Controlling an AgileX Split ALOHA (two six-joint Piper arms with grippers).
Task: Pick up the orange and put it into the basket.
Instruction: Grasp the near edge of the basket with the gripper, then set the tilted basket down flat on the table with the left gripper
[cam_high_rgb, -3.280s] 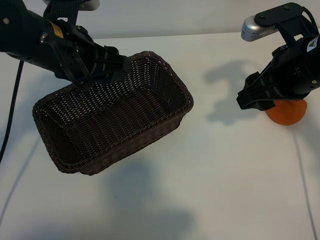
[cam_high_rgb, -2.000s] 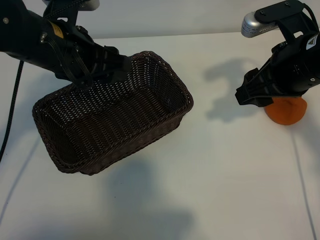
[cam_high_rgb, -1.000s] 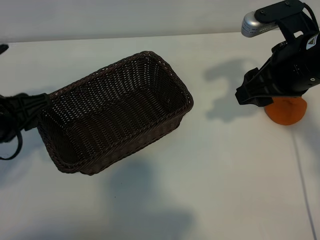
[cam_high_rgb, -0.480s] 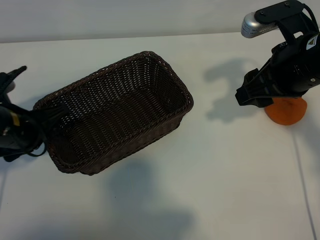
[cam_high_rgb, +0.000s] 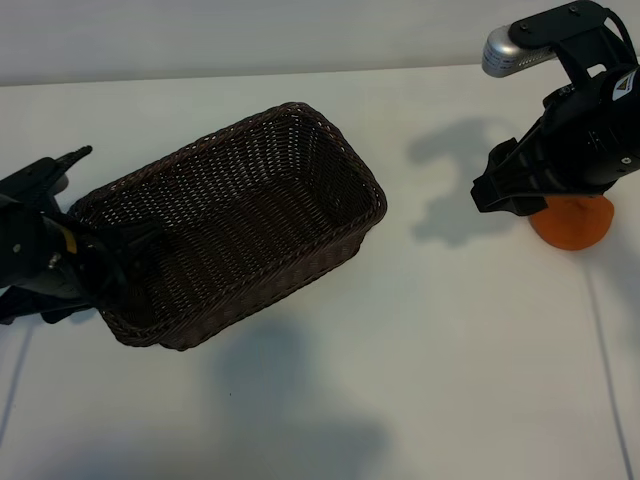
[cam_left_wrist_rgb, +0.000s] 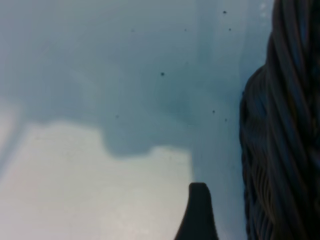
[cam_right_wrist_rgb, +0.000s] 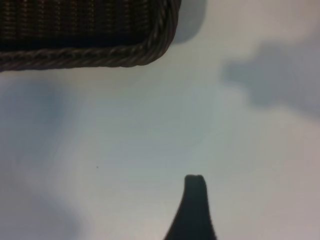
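The orange lies on the white table at the far right, its upper part hidden under my right arm. My right gripper hangs open just left of the fruit, above the table, holding nothing. Only one of its fingers shows in the right wrist view, over bare table. The dark brown wicker basket stands empty at centre left. My left gripper is open, low at the basket's left end. One of its fingers shows beside the basket's woven wall.
The white table stretches between basket and orange. A corner of the basket's rim appears in the right wrist view. A silver camera housing sits on top of the right arm.
The left arm, earlier up over the basket's far side, swung out to the left edge and has come in low at the basket's left end. The right arm, the orange and the basket have stayed put.
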